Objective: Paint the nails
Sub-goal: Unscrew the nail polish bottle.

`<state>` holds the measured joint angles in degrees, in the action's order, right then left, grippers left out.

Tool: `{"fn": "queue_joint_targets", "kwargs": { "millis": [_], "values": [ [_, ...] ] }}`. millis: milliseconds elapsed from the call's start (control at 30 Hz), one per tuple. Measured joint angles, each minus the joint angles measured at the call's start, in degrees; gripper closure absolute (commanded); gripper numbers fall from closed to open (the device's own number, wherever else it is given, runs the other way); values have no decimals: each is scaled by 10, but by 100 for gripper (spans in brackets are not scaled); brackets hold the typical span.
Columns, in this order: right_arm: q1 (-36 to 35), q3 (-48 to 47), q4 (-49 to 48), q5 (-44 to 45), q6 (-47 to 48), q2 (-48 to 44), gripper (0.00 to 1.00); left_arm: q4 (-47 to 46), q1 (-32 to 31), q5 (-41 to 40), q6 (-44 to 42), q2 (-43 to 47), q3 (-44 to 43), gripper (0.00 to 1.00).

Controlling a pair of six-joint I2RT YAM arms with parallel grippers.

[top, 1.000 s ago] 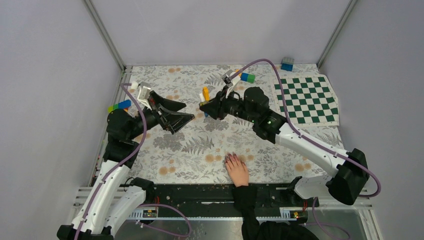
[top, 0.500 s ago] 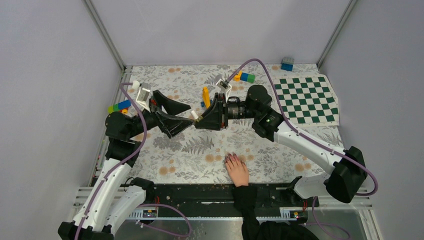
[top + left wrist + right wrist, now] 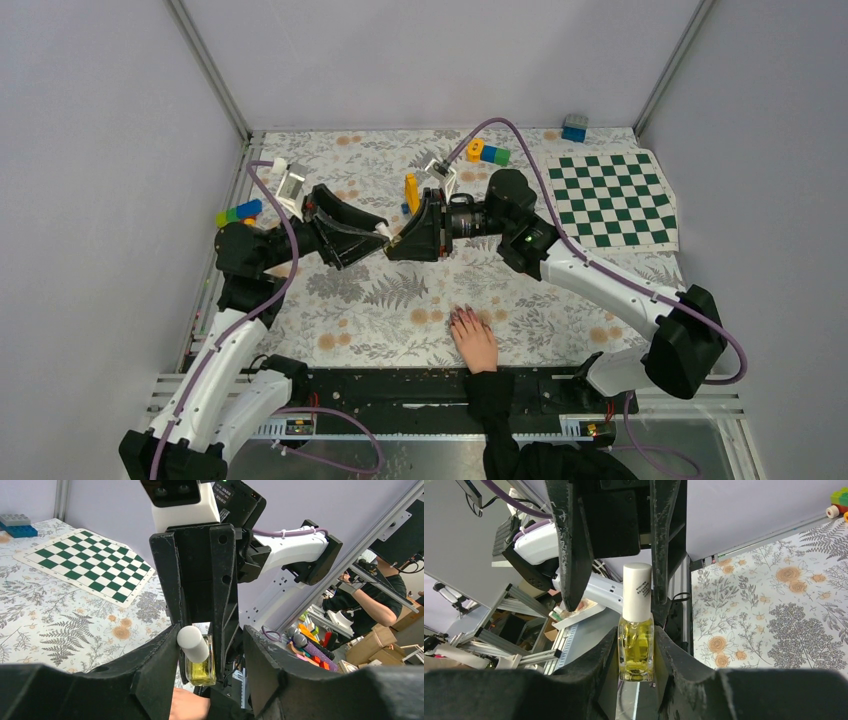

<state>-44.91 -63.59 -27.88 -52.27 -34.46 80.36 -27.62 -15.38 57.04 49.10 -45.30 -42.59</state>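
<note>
The right gripper (image 3: pixel 400 243) clamps a bottle (image 3: pixel 636 652) above the table's (image 3: pixel 340 330) middle, the left gripper (image 3: pixel 373 232) stands half-closed around its cap (image 3: pixel 637 592), well apart from the nails (image 3: pixel 462 316) at the near edge, so an off-centre squeeze may tilt the bottle.

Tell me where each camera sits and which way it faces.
Top external: above, behind the robot, looking down at the mat; both arms and a person's hand show.
Left wrist: on the left arm, facing the right arm; own jaws flank the bottle cap.
Right wrist: faces the left arm; own jaws clamp the bottle.
Shared: the bottle.
</note>
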Motion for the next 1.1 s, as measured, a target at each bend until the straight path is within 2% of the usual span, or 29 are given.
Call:
{"fn": "queue_joint_targets", "kwargs": {
  "millis": [67,133,300,633,1100],
  "values": [
    [0,-2,-6,-1,-4,4,100,-4,0,2,5,-4,0,56],
    [0,-3,-10,-3,-7,6,100,-6,0,2,8,-6,0,64],
    [0,-5,-23,-17,-11,8,100,-7,2,2,13,-9,1,100],
    [-1,-5,0,13,23,4,100,-7,4,-8,12,-14,3,100],
    [-45,-4,130,228,139,-32,100,71,5,-64,-27,-24,4,100]
  ]
}}
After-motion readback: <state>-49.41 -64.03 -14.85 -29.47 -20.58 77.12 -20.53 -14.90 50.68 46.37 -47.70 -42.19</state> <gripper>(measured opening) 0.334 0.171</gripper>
